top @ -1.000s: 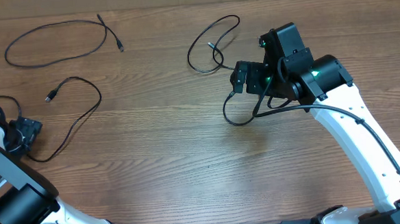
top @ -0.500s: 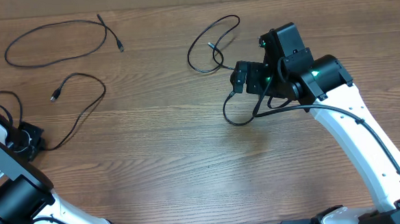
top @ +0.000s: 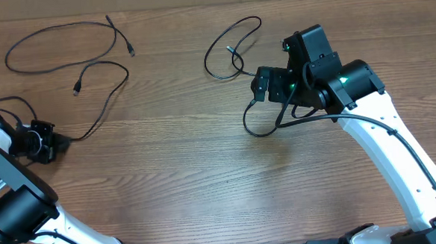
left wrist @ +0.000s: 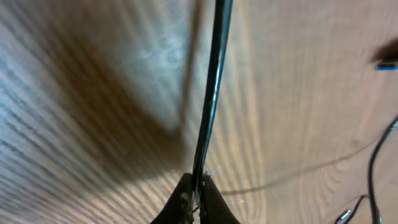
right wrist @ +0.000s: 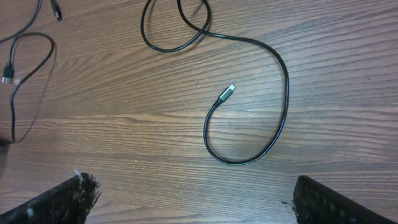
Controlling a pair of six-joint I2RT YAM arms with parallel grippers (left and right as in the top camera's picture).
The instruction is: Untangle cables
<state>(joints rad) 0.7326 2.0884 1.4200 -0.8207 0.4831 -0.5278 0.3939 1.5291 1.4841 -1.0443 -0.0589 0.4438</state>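
Note:
Three thin black cables lie apart on the wooden table. One makes a wide loop (top: 57, 44) at the far left. A second cable (top: 108, 98) curves from its plug (top: 76, 88) down to my left gripper (top: 59, 142), which is shut on it. In the left wrist view this cable (left wrist: 211, 93) runs straight up from the pinched jaws of the left gripper (left wrist: 196, 190). The third cable (top: 232, 43) is looped at the centre back, just left of my right gripper (top: 263, 84). In the right wrist view its loop (right wrist: 283, 81) and plug (right wrist: 227, 93) lie ahead of the open right gripper (right wrist: 199, 202), untouched.
A thicker black wire (top: 259, 123) runs from the right gripper back along the right arm. The table's far edge (top: 197, 5) runs along the top. The left arm's bent elbow fills the near left corner.
My left gripper has shut on the middle-left cable and shifted right. The cable's plug end has slid right and toward the back. The right arm has not moved.

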